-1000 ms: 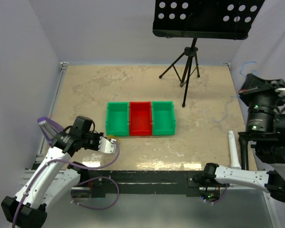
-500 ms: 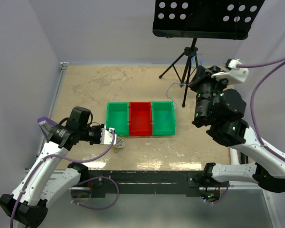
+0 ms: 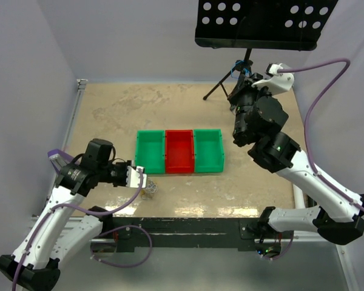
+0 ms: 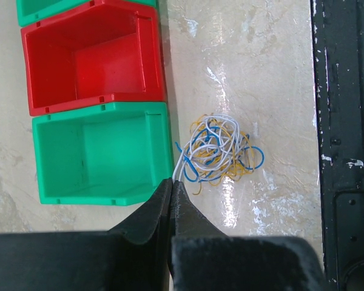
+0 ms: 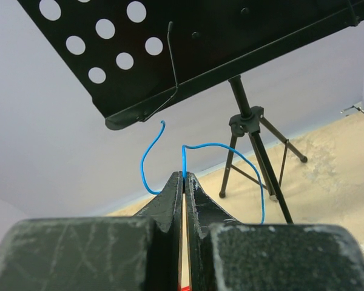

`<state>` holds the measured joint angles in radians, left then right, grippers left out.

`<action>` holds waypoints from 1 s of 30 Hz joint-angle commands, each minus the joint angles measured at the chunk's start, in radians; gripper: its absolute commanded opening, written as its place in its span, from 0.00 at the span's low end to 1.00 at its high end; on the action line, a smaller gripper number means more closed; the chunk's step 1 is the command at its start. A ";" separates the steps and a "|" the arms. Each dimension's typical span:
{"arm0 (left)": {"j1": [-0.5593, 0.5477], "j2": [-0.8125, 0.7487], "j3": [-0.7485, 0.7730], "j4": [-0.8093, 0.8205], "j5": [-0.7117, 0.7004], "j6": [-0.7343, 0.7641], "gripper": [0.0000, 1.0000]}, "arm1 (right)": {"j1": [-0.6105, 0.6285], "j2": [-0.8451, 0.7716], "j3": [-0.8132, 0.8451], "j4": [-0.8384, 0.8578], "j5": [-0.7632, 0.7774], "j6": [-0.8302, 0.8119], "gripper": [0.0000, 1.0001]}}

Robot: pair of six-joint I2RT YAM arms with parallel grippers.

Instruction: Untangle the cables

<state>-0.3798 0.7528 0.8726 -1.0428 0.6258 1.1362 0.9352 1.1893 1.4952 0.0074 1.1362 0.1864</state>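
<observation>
A tangled bundle of thin cables (image 4: 219,150), orange-yellow, blue and whitish, lies on the table beside the near green bin; it shows small in the top view (image 3: 149,191). My left gripper (image 4: 172,180) is shut on a whitish cable (image 4: 181,165) leading out of the bundle, low over the table (image 3: 141,179). My right gripper (image 5: 184,175) is shut on a separate blue cable (image 5: 221,146), held high near the stand's post (image 3: 238,91). The blue cable's two ends curl free in the air.
Three bins stand in a row mid-table: green (image 3: 150,151), red (image 3: 179,151), green (image 3: 208,150). A black music stand with a perforated tray (image 3: 259,23) and tripod legs (image 3: 236,97) stands at the back right. The black front rail (image 4: 346,121) runs along the near edge.
My right arm has swung left and slightly back from the table's right side, carrying the blue cable toward the stand. My left gripper has shifted slightly; the bundle now lies beside it on the table.
</observation>
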 commanded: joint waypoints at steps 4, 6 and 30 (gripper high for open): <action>0.005 -0.009 0.002 -0.017 0.028 0.020 0.00 | -0.007 0.001 0.071 0.032 -0.030 -0.025 0.00; 0.007 -0.010 0.000 -0.017 0.026 0.023 0.00 | -0.007 0.009 0.091 0.037 -0.036 -0.039 0.00; 0.005 -0.010 -0.015 -0.020 -0.003 0.054 0.00 | -0.007 0.076 0.094 0.016 -0.124 0.019 0.00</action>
<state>-0.3798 0.7456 0.8639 -1.0641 0.6151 1.1580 0.9344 1.2633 1.5860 0.0147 1.0458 0.1844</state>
